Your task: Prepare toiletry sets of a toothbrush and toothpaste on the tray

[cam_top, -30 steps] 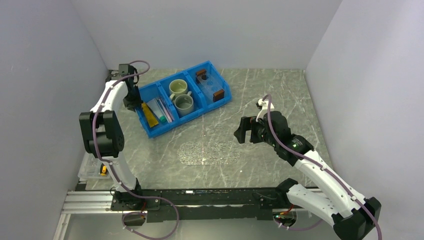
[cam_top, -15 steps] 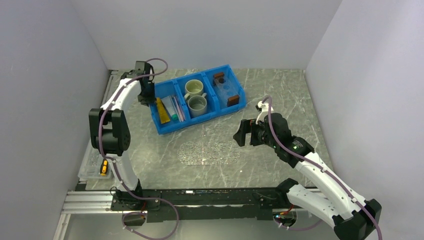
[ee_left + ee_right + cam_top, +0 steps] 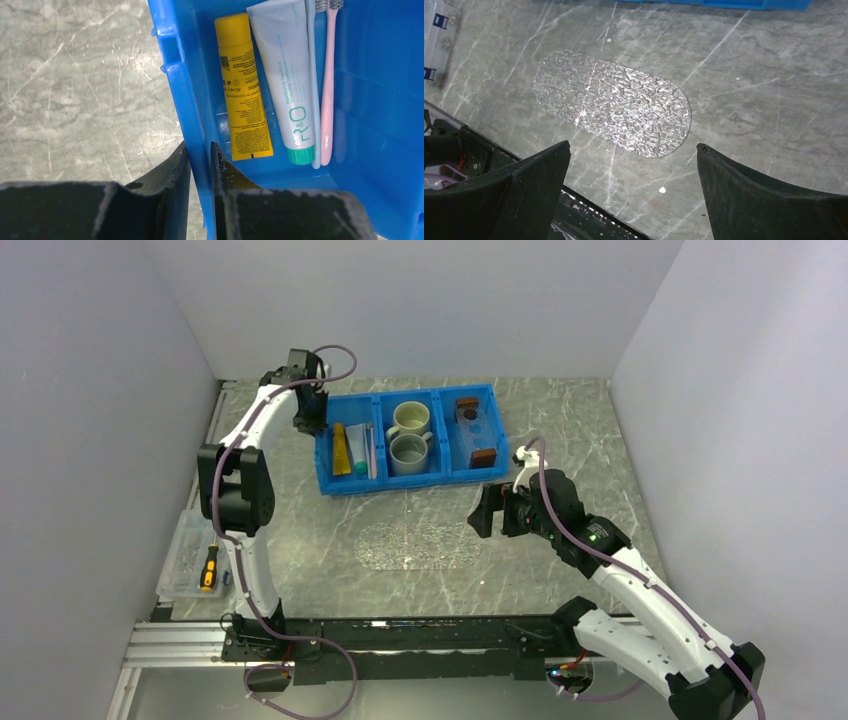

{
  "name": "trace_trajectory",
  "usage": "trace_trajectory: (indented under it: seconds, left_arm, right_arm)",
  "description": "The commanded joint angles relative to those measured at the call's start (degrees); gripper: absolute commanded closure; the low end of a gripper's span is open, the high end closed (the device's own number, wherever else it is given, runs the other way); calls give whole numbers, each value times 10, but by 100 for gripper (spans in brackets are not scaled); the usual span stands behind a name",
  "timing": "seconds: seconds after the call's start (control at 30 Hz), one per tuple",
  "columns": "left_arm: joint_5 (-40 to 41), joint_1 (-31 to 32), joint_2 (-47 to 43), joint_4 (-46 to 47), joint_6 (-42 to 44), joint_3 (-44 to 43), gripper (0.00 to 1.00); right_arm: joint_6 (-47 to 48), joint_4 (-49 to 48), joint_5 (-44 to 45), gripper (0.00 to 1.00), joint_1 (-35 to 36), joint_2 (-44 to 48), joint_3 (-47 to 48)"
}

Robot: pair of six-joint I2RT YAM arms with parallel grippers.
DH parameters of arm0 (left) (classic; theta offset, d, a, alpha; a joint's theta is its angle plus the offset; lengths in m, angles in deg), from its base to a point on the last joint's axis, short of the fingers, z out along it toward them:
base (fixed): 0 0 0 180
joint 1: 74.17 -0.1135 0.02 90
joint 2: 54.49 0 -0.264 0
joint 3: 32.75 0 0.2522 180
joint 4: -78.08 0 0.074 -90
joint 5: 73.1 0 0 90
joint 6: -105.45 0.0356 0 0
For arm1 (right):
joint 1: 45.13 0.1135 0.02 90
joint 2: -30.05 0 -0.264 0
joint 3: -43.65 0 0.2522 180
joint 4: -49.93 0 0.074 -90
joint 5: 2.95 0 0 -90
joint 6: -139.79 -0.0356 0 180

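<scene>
Left tool [image 3: 199, 151] narrow, clamped on the left wall of the blue bin [image 3: 380, 100]. Yellow toothpaste [image 3: 242, 90], white toothpaste [image 3: 287, 75] and pink toothbrush [image 3: 327, 90] lie in its left compartment. Tray [image 3: 476, 430] sits in the right compartment. Right tool [image 3: 633, 145] wide, empty, above the bench [image 3: 560, 420]. Judged: bin placement. Next, release the wall and extract the tray.

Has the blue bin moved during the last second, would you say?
Yes. The blue bin, gripped by the left gripper, has slid right and turned square, now directly beyond the oval patch.

Grey-green marbled tabletop [image 3: 560, 420], plain pale walls [image 3: 420, 300] at 9, 12 and 3 o'clock, silver metal rail [image 3: 170, 645] at 6 o'clock
</scene>
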Motion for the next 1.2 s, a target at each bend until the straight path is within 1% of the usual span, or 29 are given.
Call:
trace_trajectory:
  seconds: [0.0,0.23,0.43,0.53,0.67,0.73,0.9,1.0,1.07,1.13,1.17]
  left_arm:
    - [-43,11,3,23,44,-73,100]
    - [-41,18,35,18,46,-106,100]
    - [-40,29,15,55,53,-72,100]
    - [-48,38,26,53,53,-87,100]
    - [-38,57,37,42,52,-109,100]
    - [-36,62,33,43,48,-104,100]
    - [-30,63,7,72,38,-54,100]
    - [-24,63,9,61,36,-62,100]
    - [-22,63,8,58,36,-65,87]
    - [-18,63,1,55,34,-69,72]
    - [-16,63,-3,54,34,-69,66]
  right_arm:
    - [-13,19,14,1,2,15,-5]
    - [-22,16,12,1,2,16,-12]
    - [-18,17,18,1,2,2,-12]
    - [-18,13,18,1,2,-1,-15]
    - [-20,14,18,1,1,-3,-15]
    - [-22,14,21,1,2,-1,-17]
    - [-22,12,23,1,1,-1,-21]
    - [-21,17,25,1,2,-5,-19]
    - [-20,24,27,1,1,-7,-15]
    - [-19,26,32,1,2,-5,-14]
    - [-20,28,34,1,2,-4,-12]
